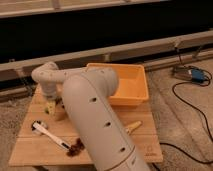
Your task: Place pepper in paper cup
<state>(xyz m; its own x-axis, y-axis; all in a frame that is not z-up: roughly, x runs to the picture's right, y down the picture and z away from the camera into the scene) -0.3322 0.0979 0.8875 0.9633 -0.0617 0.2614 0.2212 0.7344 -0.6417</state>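
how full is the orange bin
Empty where visible: the orange bin shows bare floor; the arm hides its left end. The gripper hangs left of it.

One wooden table (pixel 30 151), bearing: one orange bin (pixel 131 95), one white-handled utensil (pixel 50 135), one dark reddish lump (pixel 76 147), one yellow item (pixel 133 126), one paper cup (pixel 60 113). One gripper (pixel 50 105), at the table's left rear, just beside the cup.
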